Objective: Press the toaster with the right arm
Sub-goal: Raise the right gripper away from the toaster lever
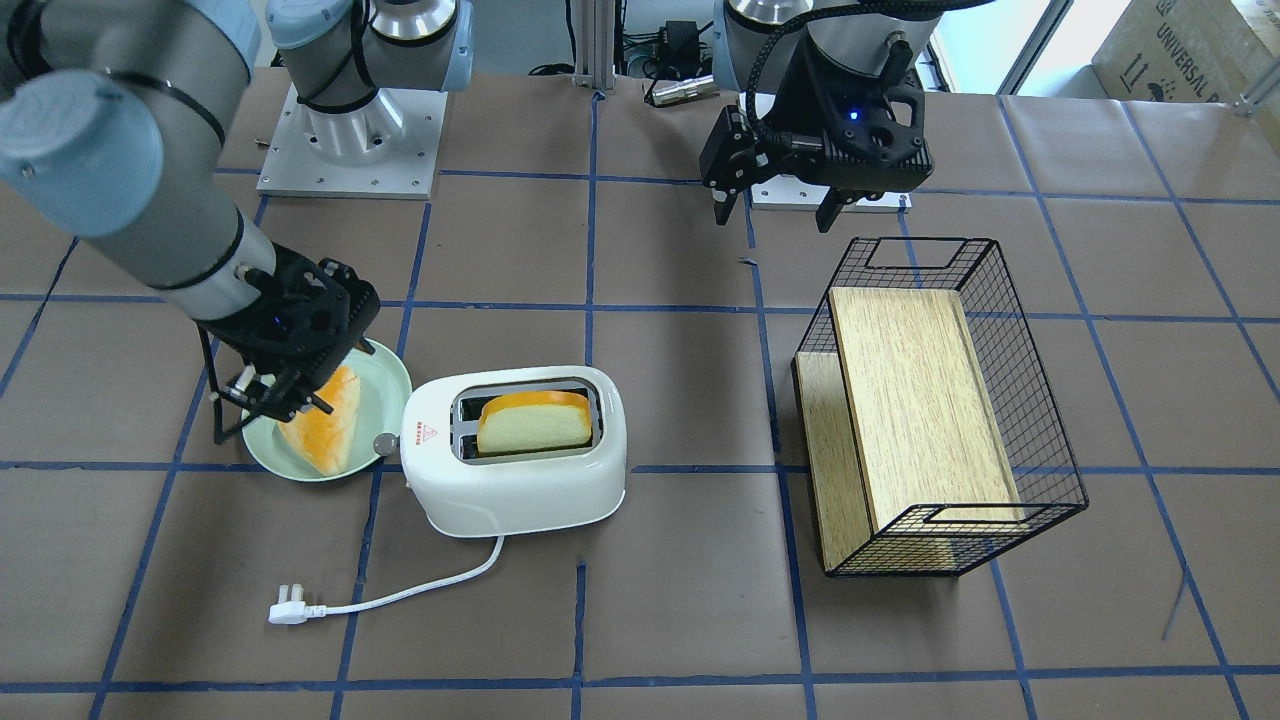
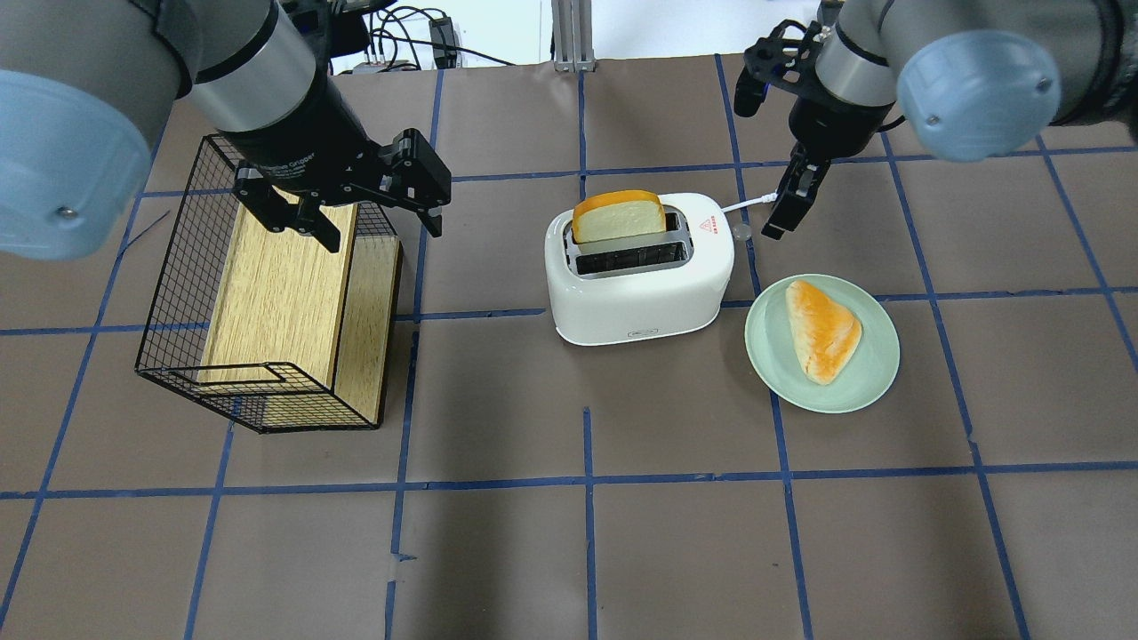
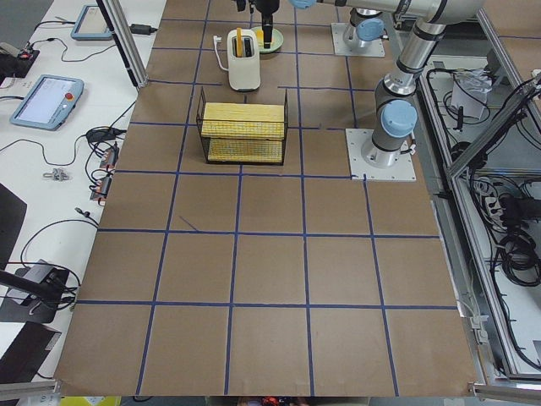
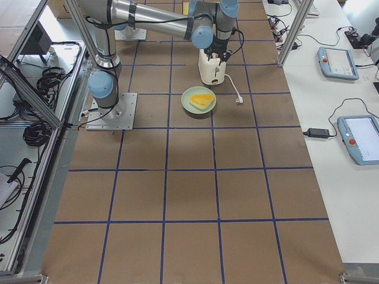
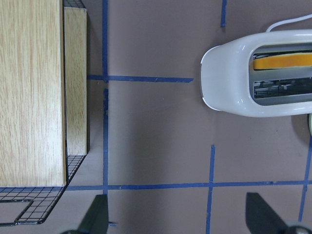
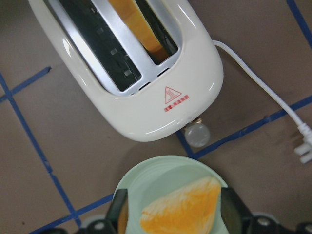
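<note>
Your toaster (image 2: 640,267) sits dead center of the overhead view on the desk (image 2: 587,551). The bread slice (image 2: 620,216) still stands tall in the upper slot, so I'd guess nothing's pressed yet. The right pincer (image 2: 784,220) hangs spread open and empty just right of the grey knob (image 6: 197,134) end, likely lining up the push. The left pincer (image 2: 382,233) is also open and empty, parked upper left over the wire basket (image 2: 178,356), out of the way.

bright, even light; soft shadows
</note>
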You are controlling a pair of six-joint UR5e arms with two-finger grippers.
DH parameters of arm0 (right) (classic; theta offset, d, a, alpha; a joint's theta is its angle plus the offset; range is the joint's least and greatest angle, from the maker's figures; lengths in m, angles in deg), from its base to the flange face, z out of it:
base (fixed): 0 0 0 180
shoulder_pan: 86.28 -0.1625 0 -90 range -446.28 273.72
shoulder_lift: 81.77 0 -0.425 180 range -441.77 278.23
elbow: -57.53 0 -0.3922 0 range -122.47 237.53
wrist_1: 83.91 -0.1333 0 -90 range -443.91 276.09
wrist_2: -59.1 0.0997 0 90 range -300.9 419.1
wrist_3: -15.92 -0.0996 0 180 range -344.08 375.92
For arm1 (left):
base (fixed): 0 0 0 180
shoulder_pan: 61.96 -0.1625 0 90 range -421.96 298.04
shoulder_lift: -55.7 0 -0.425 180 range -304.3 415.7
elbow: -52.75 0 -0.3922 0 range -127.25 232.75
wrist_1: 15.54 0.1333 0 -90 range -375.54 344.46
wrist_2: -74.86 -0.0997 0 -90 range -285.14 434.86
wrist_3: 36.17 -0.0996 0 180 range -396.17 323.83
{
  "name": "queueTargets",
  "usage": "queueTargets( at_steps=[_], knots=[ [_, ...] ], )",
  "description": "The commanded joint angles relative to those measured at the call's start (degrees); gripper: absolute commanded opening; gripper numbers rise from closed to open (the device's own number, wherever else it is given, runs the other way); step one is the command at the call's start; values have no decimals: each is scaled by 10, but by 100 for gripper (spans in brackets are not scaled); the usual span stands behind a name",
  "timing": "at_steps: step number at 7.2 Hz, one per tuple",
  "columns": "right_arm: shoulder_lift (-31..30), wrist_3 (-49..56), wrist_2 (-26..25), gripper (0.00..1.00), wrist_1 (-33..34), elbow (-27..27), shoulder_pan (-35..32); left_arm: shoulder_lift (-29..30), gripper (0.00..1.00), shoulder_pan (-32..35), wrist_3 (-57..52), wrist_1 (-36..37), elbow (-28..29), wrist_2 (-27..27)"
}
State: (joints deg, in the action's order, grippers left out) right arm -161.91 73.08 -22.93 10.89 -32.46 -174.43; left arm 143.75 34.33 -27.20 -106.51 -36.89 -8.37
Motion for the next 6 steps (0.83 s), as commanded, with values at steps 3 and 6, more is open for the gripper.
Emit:
queueTargets(
  at_steps=[3, 6],
  knots=[
    [-55, -319, -9, 100, -53, 2, 3, 0, 100, 0, 0, 0, 0, 0],
    [-55, -337, -9, 100, -51, 2, 3, 0, 100, 0, 0, 0, 0, 0]
  ],
)
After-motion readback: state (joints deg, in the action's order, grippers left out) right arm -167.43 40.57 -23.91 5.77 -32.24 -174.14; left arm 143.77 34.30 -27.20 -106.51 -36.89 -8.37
